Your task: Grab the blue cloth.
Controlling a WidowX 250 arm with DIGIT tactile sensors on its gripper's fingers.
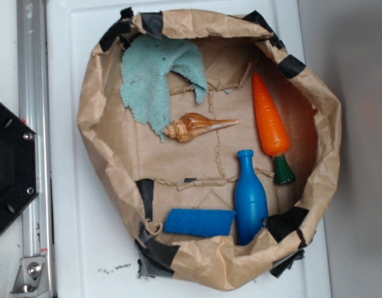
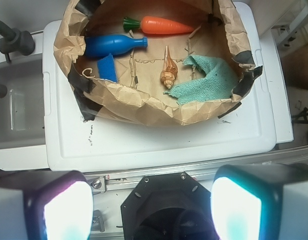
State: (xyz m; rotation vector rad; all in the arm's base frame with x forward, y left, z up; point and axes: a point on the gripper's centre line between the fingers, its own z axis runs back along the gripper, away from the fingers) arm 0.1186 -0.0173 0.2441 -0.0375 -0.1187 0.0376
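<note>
Pale teal-blue terry cloth (image 2: 206, 80) with frayed edges, draped in a corner of the crumpled brown paper basin (image 2: 143, 107), beside the spiral seashell (image 2: 168, 72). Gripper (image 2: 148, 210) spread wide, empty, well short of the basin; the cloth lies ahead and slightly right.

End effector (image 2: 147, 205) well back from paper bag (image 2: 143, 107), fingers (image 2: 68, 210) spread wide, nothing between. Black base plate (image 2: 169, 210) directly under end effector. Bag sits ahead on tabletop (image 2: 159, 140). Inside bag: cloth (image 2: 206, 80) ahead-right, draped against near wall; seashell (image 2: 168, 72) just left of cloth, touching its edge; sponge (image 2: 108, 67) ahead-left; bottle (image 2: 111, 46) lying just beyond sponge; carrot (image 2: 161, 25) farthest, along back wall.
</note>
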